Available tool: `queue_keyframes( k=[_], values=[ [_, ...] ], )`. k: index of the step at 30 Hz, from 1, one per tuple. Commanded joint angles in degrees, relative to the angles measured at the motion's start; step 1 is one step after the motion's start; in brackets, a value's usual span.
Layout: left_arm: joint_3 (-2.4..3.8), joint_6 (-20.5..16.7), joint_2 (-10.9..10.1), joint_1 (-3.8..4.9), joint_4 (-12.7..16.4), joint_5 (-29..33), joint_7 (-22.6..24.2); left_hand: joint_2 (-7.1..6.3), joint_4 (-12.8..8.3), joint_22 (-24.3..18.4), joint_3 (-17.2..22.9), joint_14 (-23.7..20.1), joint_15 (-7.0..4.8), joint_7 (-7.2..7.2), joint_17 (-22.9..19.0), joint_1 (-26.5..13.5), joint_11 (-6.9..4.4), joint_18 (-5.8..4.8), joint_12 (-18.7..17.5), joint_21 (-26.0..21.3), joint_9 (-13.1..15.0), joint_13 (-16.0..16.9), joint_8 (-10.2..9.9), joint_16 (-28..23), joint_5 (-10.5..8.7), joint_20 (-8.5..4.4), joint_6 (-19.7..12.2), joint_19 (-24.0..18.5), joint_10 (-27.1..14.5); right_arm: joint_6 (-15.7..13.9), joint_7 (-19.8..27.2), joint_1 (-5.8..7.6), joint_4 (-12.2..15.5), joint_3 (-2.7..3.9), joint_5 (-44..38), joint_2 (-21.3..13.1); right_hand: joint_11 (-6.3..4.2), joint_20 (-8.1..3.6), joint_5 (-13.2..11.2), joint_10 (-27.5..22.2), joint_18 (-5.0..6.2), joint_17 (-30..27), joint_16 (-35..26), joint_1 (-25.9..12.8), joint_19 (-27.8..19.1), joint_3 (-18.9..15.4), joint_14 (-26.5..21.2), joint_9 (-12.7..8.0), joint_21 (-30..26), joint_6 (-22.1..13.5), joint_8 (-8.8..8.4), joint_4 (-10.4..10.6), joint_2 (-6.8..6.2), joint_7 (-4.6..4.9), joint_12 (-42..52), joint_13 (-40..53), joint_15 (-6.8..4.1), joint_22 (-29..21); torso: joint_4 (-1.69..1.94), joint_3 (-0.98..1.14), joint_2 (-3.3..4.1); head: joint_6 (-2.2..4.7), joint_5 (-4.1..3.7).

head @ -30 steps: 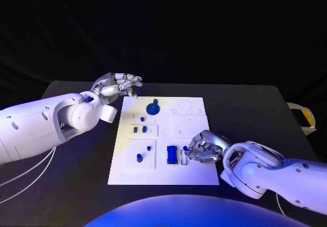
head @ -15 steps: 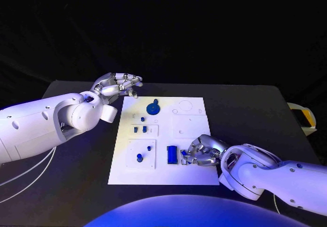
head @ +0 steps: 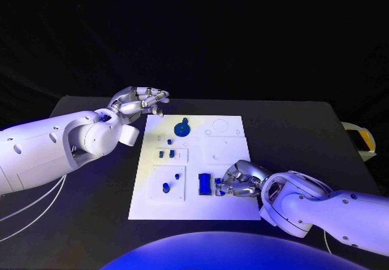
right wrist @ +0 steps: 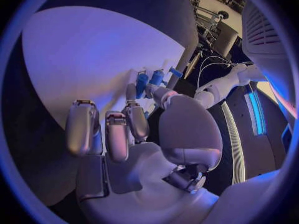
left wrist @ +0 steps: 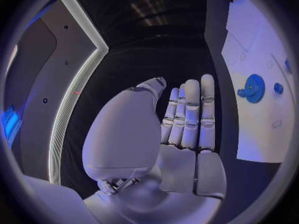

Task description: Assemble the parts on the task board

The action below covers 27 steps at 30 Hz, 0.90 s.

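The white task board (head: pixel 227 205) lies mid-table. On it are a blue gear (head: pixel 181 129), several small blue pegs such as one pair (head: pixel 166 153), and a blue rectangular block (head: pixel 205 184). My right hand (head: pixel 240 180) hovers over the board's near right part. Its thumb and a finger pinch a small blue part (head: pixel 218 184) just right of the block; in the right wrist view this small blue part (right wrist: pixel 142 81) sits between the fingertips. My left hand (head: pixel 139 101) hovers beyond the board's far left corner and holds nothing, its fingers (left wrist: pixel 190 114) side by side. The gear (left wrist: pixel 253 88) also shows there.
A yellow and white object (head: pixel 361 138) sits at the table's right edge. Pale cables (head: pixel 32 208) trail off the table's left side under my left arm. Bare black table (head: pixel 292 135) lies right of the board.
My right hand has slid a little toward the board's near edge and the blue block, and the small blue part has moved with it. The left hand has stayed put.
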Motion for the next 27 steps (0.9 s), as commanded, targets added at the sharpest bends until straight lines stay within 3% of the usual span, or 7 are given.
queue_keyframes(
  k=[1, 6, 13, 21, 27],
  values=[
    [0.03, 0.83, 0.02, 0.03, 0.18, -0.08, 0.33, 0.53, 0.06, -0.08, -0.09, -0.19, 0.34, 0.09, 0.09, 0.10, -0.01, 0.77, -0.31, -0.34, 0.07, 0.11, -0.17, -0.18, 0.14, 0.09, -0.49, 0.19, -0.25, 0.61, -0.35, -0.10, 0.04, -0.02, -0.42, 0.14, -0.01, -0.16, 1.15, 0.30, -0.62, 10.59, -0.17, -1.34, 0.40, -1.54, 5.13, -0.10, -0.21, 0.18, -0.31, 1.44, -0.30, 0.38, 0.34, 3.86, -0.01, 10.58, -0.02, 0.01, 0.01, 0.00, -0.04],
    [0.03, 0.83, 0.01, 0.03, 0.19, -0.08, 0.32, 0.53, 0.06, -0.08, -0.09, -0.19, 0.34, 0.09, 0.09, 0.10, -0.01, 0.77, -0.31, -0.34, 0.07, 0.11, -0.17, -0.18, 0.14, 0.09, -0.49, 0.19, -0.25, 0.84, -0.49, -0.10, -0.04, -0.02, -0.82, 0.24, -0.05, -0.18, 2.96, 0.27, -0.60, 10.55, -0.19, -2.24, 0.38, -4.54, 5.12, -0.17, -0.37, 0.53, -0.55, 3.89, -0.45, 0.33, 0.24, 3.84, -0.04, 10.56, 0.01, 0.01, -0.01, 0.00, -0.11],
    [0.03, 0.82, 0.03, 0.03, 0.17, -0.09, 0.32, 0.53, 0.06, -0.08, -0.09, -0.19, 0.34, 0.09, 0.09, 0.10, -0.01, 0.77, -0.31, -0.34, 0.07, 0.11, -0.17, -0.18, 0.14, 0.09, -0.49, 0.19, -0.25, 1.05, -0.50, -0.09, -0.09, -0.01, -1.12, 0.36, -0.08, -0.21, 2.31, 0.28, -0.59, 10.47, -0.22, -2.26, 0.37, -6.58, 5.10, -0.15, -0.46, 0.72, -0.63, 5.29, -0.65, 0.29, 0.26, 3.89, -0.07, 10.55, -0.02, -0.01, -0.01, 0.00, -0.17],
    [0.03, 0.82, 0.07, 0.03, 0.10, -0.09, 0.31, 0.53, 0.06, -0.08, -0.09, -0.19, 0.34, 0.09, 0.09, 0.10, -0.01, 0.77, -0.31, -0.34, 0.07, 0.11, -0.17, -0.18, 0.14, 0.09, -0.49, 0.19, -0.25, 1.52, -0.08, -0.09, 0.10, -0.01, -1.20, -0.08, -0.14, -0.24, 1.82, 0.31, -0.58, 10.51, -0.21, -1.29, 0.38, -7.31, 5.11, -0.12, -0.49, 0.75, -0.68, 5.51, -0.55, 0.20, 0.34, 3.95, -0.12, 10.55, -0.03, -0.01, -0.02, 0.00, -0.13],
    [0.03, 0.80, 0.05, 0.03, 0.07, -0.09, 0.36, 0.53, 0.06, -0.08, -0.09, -0.19, 0.34, 0.09, 0.09, 0.10, -0.01, 0.77, -0.31, -0.34, 0.07, 0.11, -0.17, -0.18, 0.14, 0.09, -0.49, 0.19, -0.25, 1.94, 0.90, -0.07, 0.50, -0.01, -1.28, -1.17, -0.22, -0.31, 1.53, 0.28, -0.56, 10.48, -0.22, 1.89, 0.34, -8.01, 5.10, -0.08, -0.67, 0.63, -0.81, 4.42, -0.76, 0.13, 0.31, 3.98, -0.20, 10.51, -0.06, 0.02, -0.09, 0.00, 0.00]
  ],
)
